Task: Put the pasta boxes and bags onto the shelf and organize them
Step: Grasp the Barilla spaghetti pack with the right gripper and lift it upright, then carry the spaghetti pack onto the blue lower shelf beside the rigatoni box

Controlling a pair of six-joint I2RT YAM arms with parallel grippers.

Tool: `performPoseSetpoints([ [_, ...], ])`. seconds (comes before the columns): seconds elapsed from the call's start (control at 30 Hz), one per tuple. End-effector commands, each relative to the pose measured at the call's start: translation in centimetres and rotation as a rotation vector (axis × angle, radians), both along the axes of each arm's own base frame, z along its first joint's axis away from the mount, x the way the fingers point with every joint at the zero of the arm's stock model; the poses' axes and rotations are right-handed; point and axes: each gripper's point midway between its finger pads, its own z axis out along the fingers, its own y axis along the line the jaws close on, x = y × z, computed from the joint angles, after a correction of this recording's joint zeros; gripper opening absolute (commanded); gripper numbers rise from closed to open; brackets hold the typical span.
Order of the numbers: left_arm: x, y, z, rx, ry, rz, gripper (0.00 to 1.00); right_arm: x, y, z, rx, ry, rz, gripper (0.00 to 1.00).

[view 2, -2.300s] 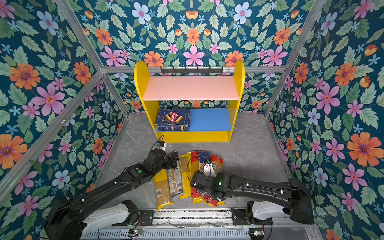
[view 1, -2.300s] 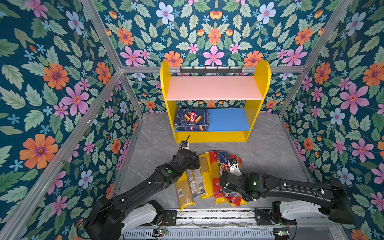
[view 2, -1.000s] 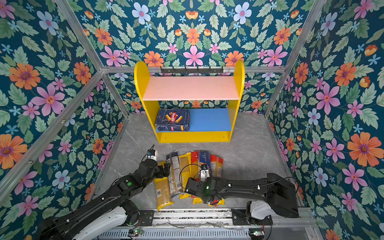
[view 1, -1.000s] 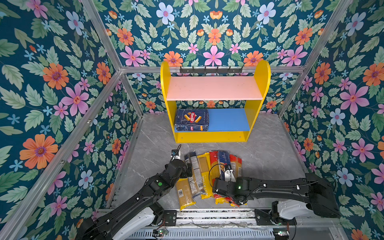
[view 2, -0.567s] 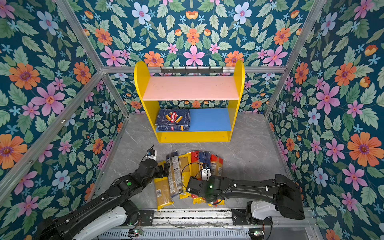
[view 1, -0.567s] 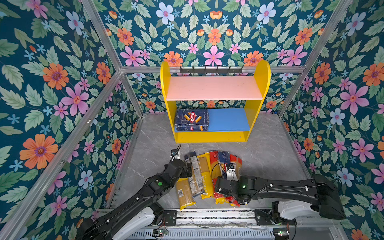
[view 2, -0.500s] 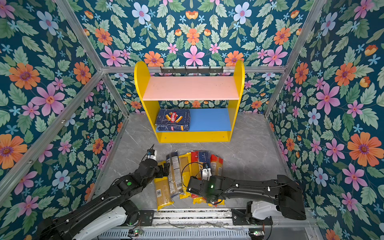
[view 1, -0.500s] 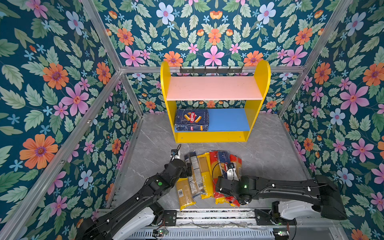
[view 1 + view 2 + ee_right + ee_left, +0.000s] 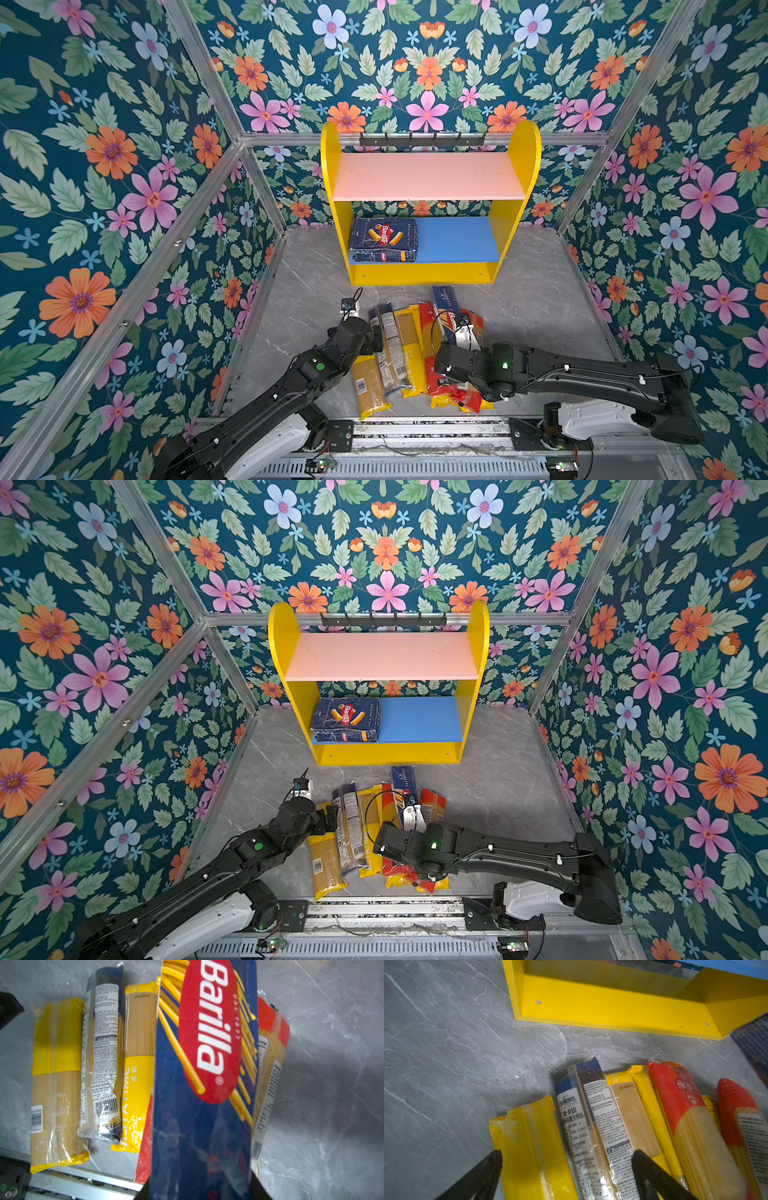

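Observation:
The shelf (image 9: 428, 274) stands at the back, with the wide Barilla box (image 9: 384, 239) lying on the left of its blue lower board. In front of it several bags lie side by side: a yellow one (image 9: 529, 1147), a navy one (image 9: 581, 1126), the PASTATIME one (image 9: 137, 1084) and red ones (image 9: 681, 1115). My right gripper (image 9: 199, 1188) is shut on the near end of the narrow Barilla spaghetti box (image 9: 203, 1084), which points toward the shelf. My left gripper (image 9: 566, 1155) hangs open over the yellow and navy bags, holding nothing.
A metal rail (image 9: 415, 428) runs along the near edge just in front of the bags. Floral walls close in both sides. Bare grey marble floor (image 9: 540, 311) lies right of the bags, and more (image 9: 299, 299) left of them.
My right jaws have closed onto the narrow Barilla box. The left arm drew back toward the near edge about two seconds ago and has stayed still and open since.

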Motion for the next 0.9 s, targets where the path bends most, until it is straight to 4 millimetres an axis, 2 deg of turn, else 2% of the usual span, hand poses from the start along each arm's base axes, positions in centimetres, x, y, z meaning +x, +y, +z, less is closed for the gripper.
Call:
performPoseSetpoints([
  [0.0,0.2,0.1,0.4,0.003,-0.012,0.01,1.0,2.4,-0.2,2.3,-0.003,-0.123,-0.004,0.38],
  [0.37,0.6,0.0,1.1,0.004,-0.021,0.015,0.99,8.4,0.6,6.1,0.032,-0.2,0.018,0.37],
  [0.6,1.1,-0.3,1.9,0.012,-0.037,0.015,1.0,13.5,0.5,7.1,0.053,-0.225,-0.003,0.37],
  [0.87,1.8,-0.8,2.3,0.032,-0.045,0.007,1.0,19.5,1.6,7.9,0.025,-0.252,-0.003,0.37],
])
